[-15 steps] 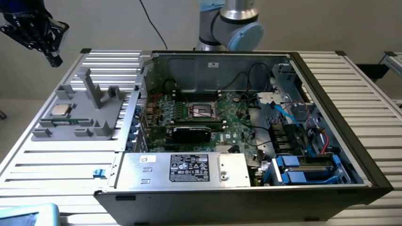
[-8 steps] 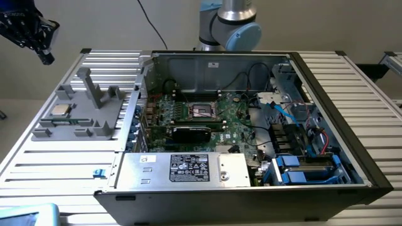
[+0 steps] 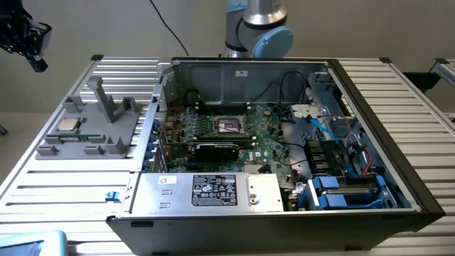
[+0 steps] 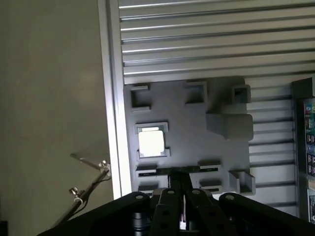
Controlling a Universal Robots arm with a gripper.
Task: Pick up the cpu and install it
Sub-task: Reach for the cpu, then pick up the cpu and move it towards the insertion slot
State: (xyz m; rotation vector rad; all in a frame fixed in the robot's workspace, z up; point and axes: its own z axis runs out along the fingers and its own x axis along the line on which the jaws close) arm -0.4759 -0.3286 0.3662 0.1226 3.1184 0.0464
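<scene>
- Pincer [image 3: 33, 53] [image 4: 180, 180]: mine, clenched on nothing, at the upper left of the exterior view.
- Cpu [image 3: 68, 125] [image 4: 151, 141] lies flat in a pocket of the grey fixture [image 3: 99, 140] [image 4: 189, 125], at middle left, well apart from me.
- Case [image 3: 398, 176] lies open to the fixture's right, with the socket [image 3: 229, 125] near its centre.
- Label [image 3: 213, 190] at lower centre carries print I cannot read.

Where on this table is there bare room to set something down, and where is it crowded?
Bare table slats lie between the grey fixture and the near edge, on the exterior view's left of the computer case; another bare strip runs along the case's other side. The fixture, holding the cpu, and the case's inside are crowded.
</scene>
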